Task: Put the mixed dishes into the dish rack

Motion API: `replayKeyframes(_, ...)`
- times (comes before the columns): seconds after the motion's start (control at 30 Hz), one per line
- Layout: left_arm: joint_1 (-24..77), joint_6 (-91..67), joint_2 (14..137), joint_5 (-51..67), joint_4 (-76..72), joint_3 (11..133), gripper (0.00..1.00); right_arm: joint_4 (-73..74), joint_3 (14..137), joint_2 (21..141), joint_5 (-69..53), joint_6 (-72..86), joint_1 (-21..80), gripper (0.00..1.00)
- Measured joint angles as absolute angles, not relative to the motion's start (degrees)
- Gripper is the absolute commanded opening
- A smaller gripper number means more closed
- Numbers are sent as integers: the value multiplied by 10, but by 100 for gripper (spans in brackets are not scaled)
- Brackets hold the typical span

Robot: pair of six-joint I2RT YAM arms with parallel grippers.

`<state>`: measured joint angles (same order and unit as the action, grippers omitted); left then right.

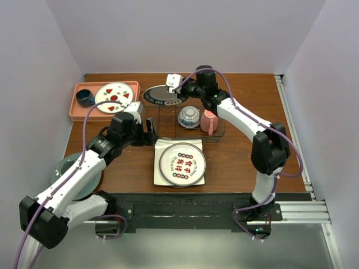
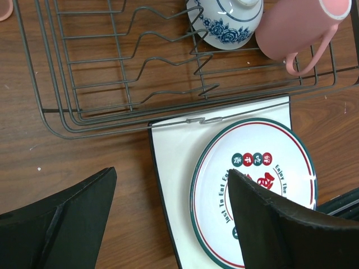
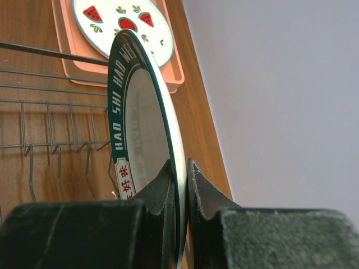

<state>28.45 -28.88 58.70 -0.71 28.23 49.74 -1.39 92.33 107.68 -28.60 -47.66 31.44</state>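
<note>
Black fingers [image 3: 162,182] of the right tool [image 3: 180,179] were pinching the round white plate with the dark-blue lettered rim [image 3: 143,112] by its edge, one finger on each side. The plate stood on its edge, tipped a little, over the far left corner of the dish rack [image 1: 168,120], near the salmon-pink tray [image 1: 78,112]. Whether its bottom edge touched the wires could not be told.

The step in hand looked like setting this plate into the rack. The next move would likely call for lowering it straight down so the rim slid between two divider wires, and only then letting go. If it tipped, it could fall flat.

The pink mug [image 2: 291,28] and the small blue-and-white patterned bowl [image 2: 227,19] already sat in the rack's right side. The white square plate [image 2: 174,157] lay on the bench [image 2: 33,162] just in front of the rack, with a round plate with a green and red rim [image 2: 263,140] on top. The pale green round plate [image 1: 67,168] lay at the near left, partly under the left arm.

The left tool [image 2: 171,185] was spread wide and held nothing, hanging above the square plate's left edge.
</note>
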Motion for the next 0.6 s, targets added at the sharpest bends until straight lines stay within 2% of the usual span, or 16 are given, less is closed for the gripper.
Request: replayKeyframes(0.6,281,-289,579,-1,284,497,86,-66,908,1136,-276,-474,326,0)
